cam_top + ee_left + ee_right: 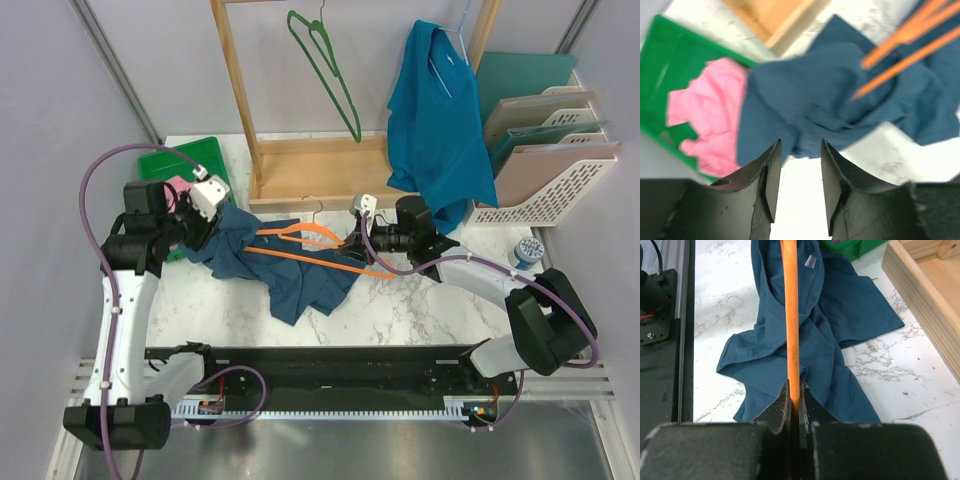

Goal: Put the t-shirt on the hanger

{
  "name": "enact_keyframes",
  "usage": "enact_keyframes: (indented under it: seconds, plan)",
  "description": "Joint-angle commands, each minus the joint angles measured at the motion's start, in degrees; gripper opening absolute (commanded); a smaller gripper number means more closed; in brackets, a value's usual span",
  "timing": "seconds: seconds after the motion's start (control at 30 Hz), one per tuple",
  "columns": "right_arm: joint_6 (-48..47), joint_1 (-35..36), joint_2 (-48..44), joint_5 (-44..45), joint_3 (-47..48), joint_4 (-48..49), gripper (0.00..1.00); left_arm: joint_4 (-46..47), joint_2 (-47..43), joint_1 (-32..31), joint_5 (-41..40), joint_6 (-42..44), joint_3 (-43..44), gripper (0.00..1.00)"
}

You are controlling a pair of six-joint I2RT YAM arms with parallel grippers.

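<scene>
The navy t-shirt (290, 272) lies crumpled on the marble table (420, 310), with the orange hanger (312, 238) partly threaded into it. My right gripper (351, 246) is shut on the hanger's bar at the shirt's right side. In the right wrist view the orange bar (791, 315) runs straight out from between the pressed jaws (795, 386) over the shirt (840, 315). My left gripper (208, 232) hovers at the shirt's left end. In the left wrist view its jaws (800, 146) stand apart with only bright table between them, just short of the shirt's edge (825, 95).
A green tray (190, 157) with a pink garment (710, 117) sits just left of the shirt. Behind stands a wooden rack (300, 175) carrying a green hanger (327, 72) and a teal shirt (437, 120). A file organiser (552, 160) stands at the back right.
</scene>
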Motion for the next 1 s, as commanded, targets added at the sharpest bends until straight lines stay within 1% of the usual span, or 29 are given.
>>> enact_keyframes:
  seconds: [0.0,0.03,0.1,0.13,0.17,0.2,0.23,0.27,0.3,0.33,0.4,0.57,0.77,0.83,0.87,0.9,0.93,0.97]
  plan:
    - [3.11,-0.16,0.07,-1.9,3.51,5.73,0.0,-7.5,-2.07,-4.13,7.79,0.09,-6.52,0.46]
    - [3.19,-0.16,0.07,-1.9,3.6,5.64,0.0,-6.63,-2.78,-5.98,4.91,-0.43,-7.58,0.46]
    - [3.19,-0.24,0.07,-1.82,3.69,5.12,0.0,-3.39,-3.22,-11.43,0.34,-4.38,-11.27,0.48]
    - [3.37,-0.16,-0.01,-1.9,3.69,5.11,0.0,-2.5,-2.87,-13.54,-3.69,-5.44,-11.97,0.47]
    - [3.63,-0.24,-0.1,-1.82,3.6,5.03,0.0,-0.67,-2.87,-16.34,-4.6,-7.02,-13.11,0.47]
    - [3.81,-0.24,-0.02,-1.82,3.6,4.85,0.0,0.92,-2.78,-17.5,-5.92,-8.16,-13.91,0.47]
    - [3.98,-0.24,-0.1,-1.73,3.6,4.67,0.0,2.67,-2.44,-18.64,-10.37,-9.65,-14.44,0.47]
    - [3.98,-0.24,-0.19,-1.64,3.6,4.59,0.0,4.95,-1.39,-19.44,-11.89,-11.76,-15.05,0.45]
    - [3.98,-0.16,-0.19,-1.55,3.69,4.32,0.0,6.37,-1.12,-19.53,-13.3,-12.73,-15.23,0.44]
    - [3.98,-0.16,-0.45,-1.29,3.69,4.15,0.0,7.86,-0.85,-19.54,-16.71,-13.79,-15.41,0.44]
    - [3.98,-0.24,-0.45,-1.38,3.69,3.88,0.0,10.85,-0.67,-19.62,-18.32,-15.64,-15.85,0.44]
    - [4.07,-0.24,-0.28,-1.55,3.78,3.88,0.0,13.76,0.38,-20.06,-24.37,-17.67,-17.17,0.43]
    - [4.34,-0.24,-0.1,-1.64,3.95,3.97,0.0,14.38,2.75,-20.15,-23.51,-19.24,-17.17,0.43]
    - [4.51,-0.24,-0.1,-1.55,4.04,4.06,0.0,14.73,3.8,-20.06,-23.51,-19.77,-17.08,0.37]
    - [4.51,-0.24,-0.19,-1.38,4.04,4.14,0.0,14.73,3.9,-20.06,-23.34,-20.12,-16.9,0.31]
    - [4.6,-0.24,-0.02,-1.29,4.13,4.06,0.0,14.65,4.07,-20.15,-23.25,-20.3,-16.82,0.09]
    - [4.95,-0.24,-0.19,-0.94,4.13,4.14,0.0,14.04,3.55,-20.24,-21.59,-20.3,-16.81,0.02]
    - [5.39,-0.24,-0.1,-0.41,4.22,4.58,0.0,13.42,3.02,-20.41,-20.1,-19.35,-16.64,0.02]
